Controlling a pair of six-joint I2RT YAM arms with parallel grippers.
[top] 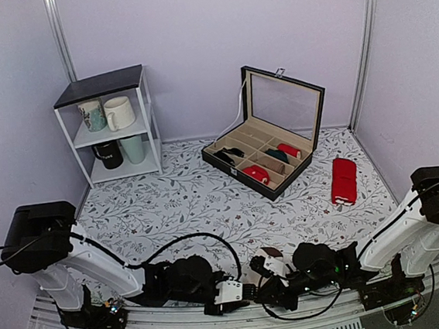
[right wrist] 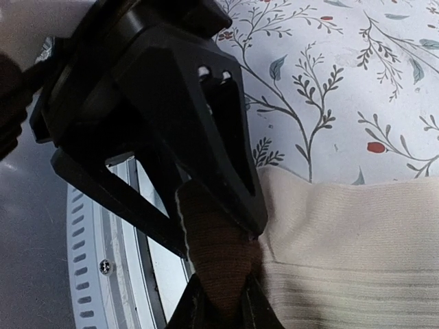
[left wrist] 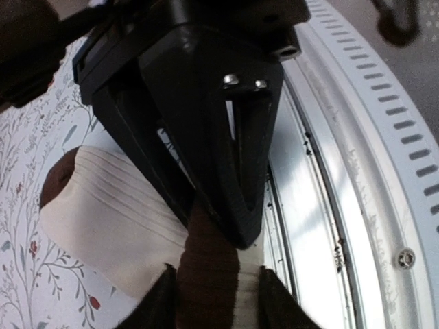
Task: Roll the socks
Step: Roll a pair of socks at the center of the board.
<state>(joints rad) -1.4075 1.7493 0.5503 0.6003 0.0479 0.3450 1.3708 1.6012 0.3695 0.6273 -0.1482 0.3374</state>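
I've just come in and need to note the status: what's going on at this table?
Both arms are bent low at the near edge of the table, working on the striped socks. The left gripper is closing on a dark brown band, and the right gripper is clamped on brown fabric beside a cream ribbed section. Whether a roll has formed cannot be told. A red pair lies untouched beside the open compartment box.

From above we make out only a scrap of the socks (top: 272, 250) at the near edge of the worktop (top: 208, 204); the left tool (left wrist: 212, 305) and right tool (right wrist: 219, 305) cover the rest. Both wrist views crop the fingertips (left wrist: 156, 307).
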